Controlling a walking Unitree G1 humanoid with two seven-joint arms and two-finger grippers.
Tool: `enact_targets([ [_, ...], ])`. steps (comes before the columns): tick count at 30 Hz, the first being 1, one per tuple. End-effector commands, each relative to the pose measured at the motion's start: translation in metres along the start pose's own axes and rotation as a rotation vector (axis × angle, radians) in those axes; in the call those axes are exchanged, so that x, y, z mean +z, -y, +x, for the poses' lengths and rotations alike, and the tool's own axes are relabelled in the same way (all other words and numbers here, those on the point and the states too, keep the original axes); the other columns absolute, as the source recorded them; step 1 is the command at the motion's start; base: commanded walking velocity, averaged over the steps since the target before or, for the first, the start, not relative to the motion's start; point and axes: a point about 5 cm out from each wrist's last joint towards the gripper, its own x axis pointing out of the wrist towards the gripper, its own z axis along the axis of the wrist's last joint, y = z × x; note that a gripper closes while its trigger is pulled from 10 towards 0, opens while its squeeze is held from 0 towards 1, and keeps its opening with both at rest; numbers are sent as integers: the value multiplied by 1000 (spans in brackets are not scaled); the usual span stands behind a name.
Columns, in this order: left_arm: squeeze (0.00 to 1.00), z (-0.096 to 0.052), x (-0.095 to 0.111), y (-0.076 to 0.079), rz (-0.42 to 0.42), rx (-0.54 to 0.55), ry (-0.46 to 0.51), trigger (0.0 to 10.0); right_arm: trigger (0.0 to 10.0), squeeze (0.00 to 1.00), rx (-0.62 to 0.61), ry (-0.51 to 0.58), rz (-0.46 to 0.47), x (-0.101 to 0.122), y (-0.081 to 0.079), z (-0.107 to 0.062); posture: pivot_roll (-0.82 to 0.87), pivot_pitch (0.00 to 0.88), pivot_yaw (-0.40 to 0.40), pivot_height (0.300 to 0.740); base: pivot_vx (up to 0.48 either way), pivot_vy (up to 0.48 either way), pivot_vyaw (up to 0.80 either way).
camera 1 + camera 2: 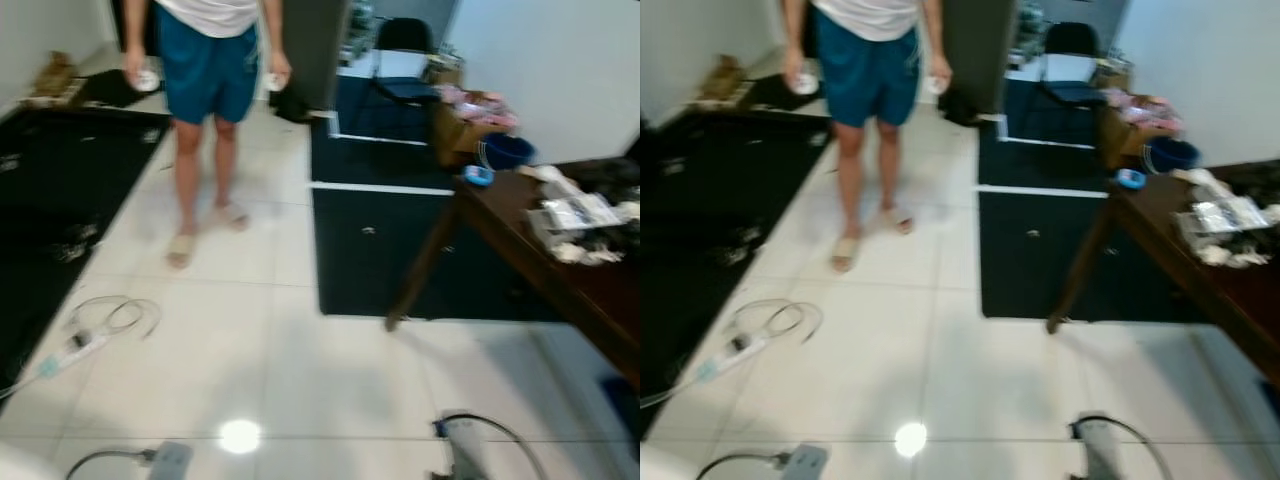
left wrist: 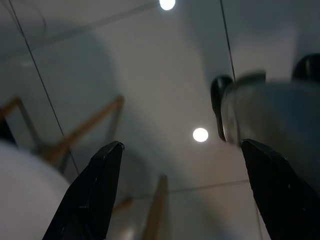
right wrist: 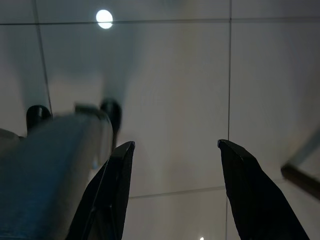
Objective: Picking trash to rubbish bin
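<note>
Both arms are hanging low over the white tiled floor (image 1: 300, 350): the left tool (image 2: 182, 185) is gaping wide with nothing between its fingers, and the right tool (image 3: 175, 190) is standing just as open and just as empty. Neither is reaching for anything, so the robot seems to be searching and walking, and it would do well to slow until the blur is settling, then turn right toward the dark wooden surface (image 1: 560, 265). The likeliest trash is lying there: a heap of crumpled wrappers (image 1: 580, 225) on top of it. I am not making out a rubbish bin for certain. A blue tub (image 1: 505, 150) is sitting beyond the surface, its contents hidden, beside a cardboard box (image 1: 462, 125) holding something pink. A person (image 1: 210, 100) is standing ahead, and a white cable (image 1: 100, 325) is trailing on the floor to the left
</note>
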Motion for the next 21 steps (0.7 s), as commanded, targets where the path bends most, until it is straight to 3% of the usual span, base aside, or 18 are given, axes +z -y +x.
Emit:
enact_targets([
  [1, 0, 0, -2, 8, 2, -23, -9, 10000, 10000, 0, -34, -3, -1, -1, 11, -2, 29, 68, -53, 740, 334, 0, 0],
  [14, 0, 1, 0, 10, 2, -26, -2, 10000, 10000, 0, -31, -4, -10, 0, 11, -2, 29, 69, -56, 740, 331, 0, 0],
  [21, 0, 1, 1, 11, -5, -20, 2, 10000, 10000, 0, -32, -10, -3, -1, 12, -2, 34, 67, -58, 740, 90, 0, -800],
])
